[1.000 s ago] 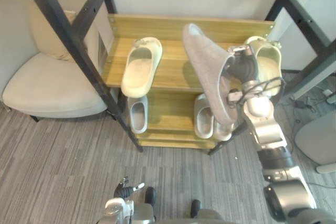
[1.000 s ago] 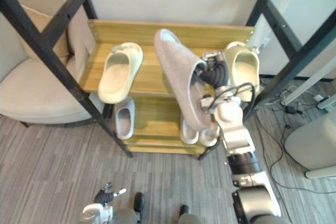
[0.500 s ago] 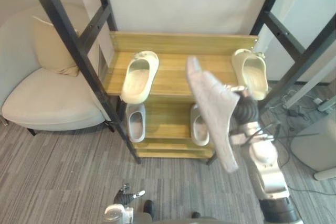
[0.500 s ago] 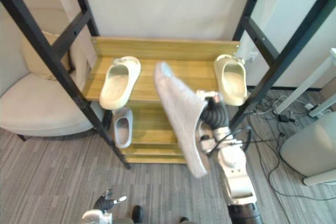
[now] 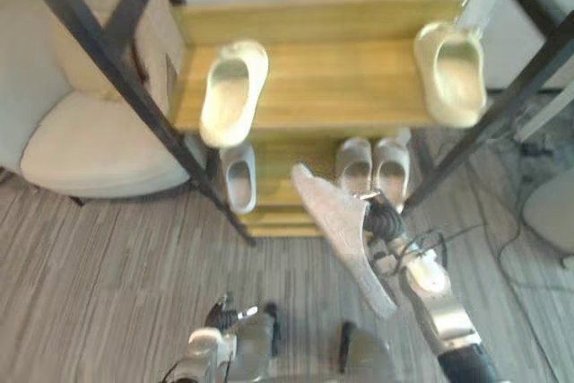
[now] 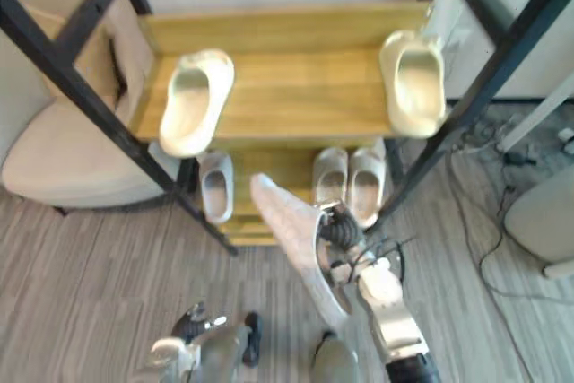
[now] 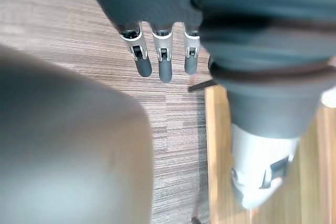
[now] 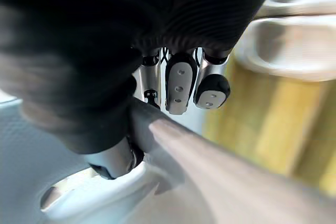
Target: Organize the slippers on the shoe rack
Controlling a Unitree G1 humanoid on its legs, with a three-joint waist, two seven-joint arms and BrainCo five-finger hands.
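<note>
The right hand (image 5: 380, 220) holds the grey foam slipper (image 5: 339, 232) in the air before the shoe rack (image 5: 332, 87), its fingers (image 8: 178, 82) curled over the opening's rim. The slipper looks light and fairly stiff, so that rim grip suits it. The lower shelf has a gap between the single pale slipper (image 5: 238, 177) and the pale pair (image 5: 356, 166). The slanting black post (image 5: 134, 87) needs clearance. The left hand (image 7: 164, 64) hangs low, fingers relaxed and empty.

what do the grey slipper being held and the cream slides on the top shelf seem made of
Held in the right hand, the grey slipper looks like moulded foam or rubber: matte, smooth, with a raised pattern. The cream slides, left and right: likely moulded foam or rubber, smooth, one-piece, thick rounded edges.
</note>
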